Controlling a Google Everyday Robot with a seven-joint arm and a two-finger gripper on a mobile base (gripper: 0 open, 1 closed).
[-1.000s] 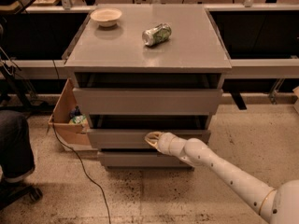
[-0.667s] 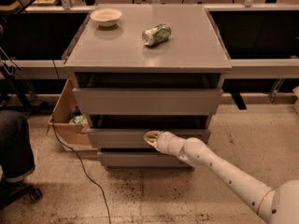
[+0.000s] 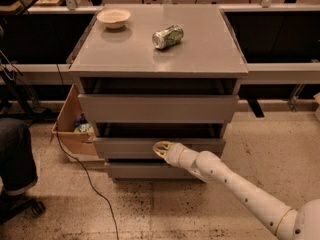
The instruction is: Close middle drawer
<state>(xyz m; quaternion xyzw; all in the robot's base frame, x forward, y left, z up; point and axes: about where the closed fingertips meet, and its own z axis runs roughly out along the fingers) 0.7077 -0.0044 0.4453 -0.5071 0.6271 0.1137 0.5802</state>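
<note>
The middle drawer [image 3: 125,147] is the second grey front of the cabinet [image 3: 150,64]. It stands out a little from the body, with a dark gap above it. My gripper [image 3: 159,149] on the white arm [image 3: 240,189] rests against the drawer's flat front, just right of its middle. The taller top front [image 3: 157,108] also stands slightly out. The narrow bottom front [image 3: 145,170] sits below my gripper.
A white bowl [image 3: 114,18] and a tipped green can [image 3: 168,36] lie on the cabinet top. An open cardboard box [image 3: 75,129] stands left of the cabinet, with a black cable [image 3: 85,176] across the floor. A person's leg [image 3: 15,159] is at far left.
The gripper stays against the middle drawer front, shifted slightly left. The drawer looks about the same.
</note>
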